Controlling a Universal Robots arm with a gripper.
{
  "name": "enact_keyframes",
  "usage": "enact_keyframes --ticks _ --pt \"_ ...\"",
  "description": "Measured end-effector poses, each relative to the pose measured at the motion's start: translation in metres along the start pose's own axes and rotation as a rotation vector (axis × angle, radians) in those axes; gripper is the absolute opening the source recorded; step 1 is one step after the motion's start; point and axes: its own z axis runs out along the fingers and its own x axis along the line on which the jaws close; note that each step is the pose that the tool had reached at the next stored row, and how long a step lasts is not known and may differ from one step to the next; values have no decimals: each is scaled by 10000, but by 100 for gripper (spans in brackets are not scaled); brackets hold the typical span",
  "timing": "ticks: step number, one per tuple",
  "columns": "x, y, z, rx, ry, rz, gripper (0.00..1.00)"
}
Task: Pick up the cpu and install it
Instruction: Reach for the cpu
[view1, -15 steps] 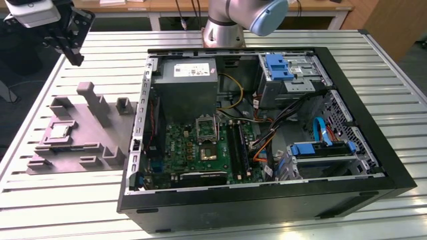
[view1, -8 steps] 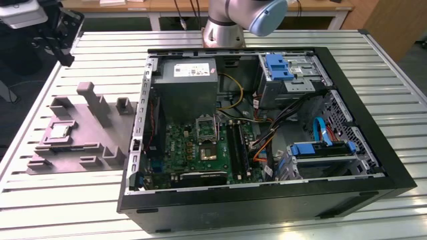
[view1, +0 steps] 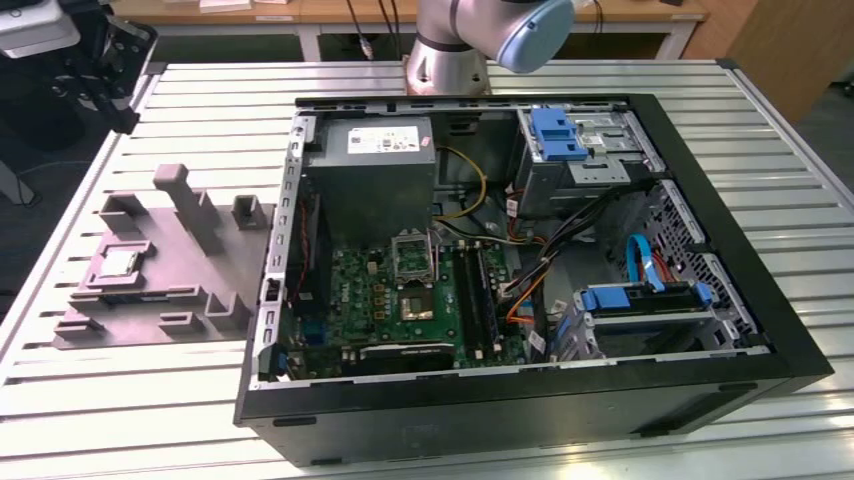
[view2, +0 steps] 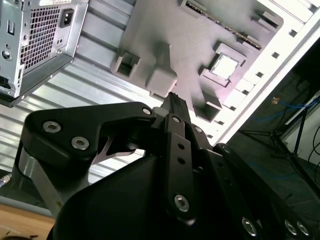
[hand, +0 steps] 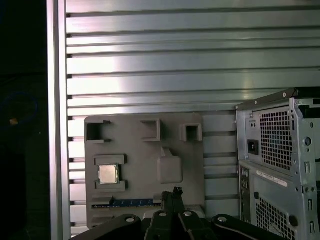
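Nearest the lens in the second wrist view is the gripper (view2: 172, 100), a black body of linked arms and silver bolts. Its fingers (view2: 175, 130) are drawn together to one narrow tip with no gap showing, and nothing is held between them. Beyond the tip lies the grey moulded tray (view2: 165, 30) on the slatted metal bench (view2: 100, 55). The cpu (view2: 225, 66) sits flat in a square recess of that tray, silvery top up, apart from the fingers. A corner of the computer case (view2: 35, 35) shows its perforated rear panel and a power inlet.

In the first wrist view the fingers again meet at a point, empty, overlapping the tray's near edge. The cpu (hand: 108, 173) rests in its recess between two low raised blocks. A long dark strip (hand: 130, 202) lies in a slot close by. The case stands beside the tray on the bench.

In the exterior view the case lies open on the bench, its motherboard (view1: 387, 310) facing up with a metal-framed socket (view1: 411, 256) near the middle. The tray sits just beside the case, on the exterior view's left, with the cpu (view1: 118, 262) in it. The arm's base (view1: 454, 50) stands behind the case.
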Motion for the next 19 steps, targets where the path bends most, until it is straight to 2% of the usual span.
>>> enact_keyframes --ticks 8,15,19 --pt "14 -1 1 -1 -1 2 11" --pt "105 -6 0 0 -1 0 11" --pt "132 -7 0 -1 -1 -1 11"
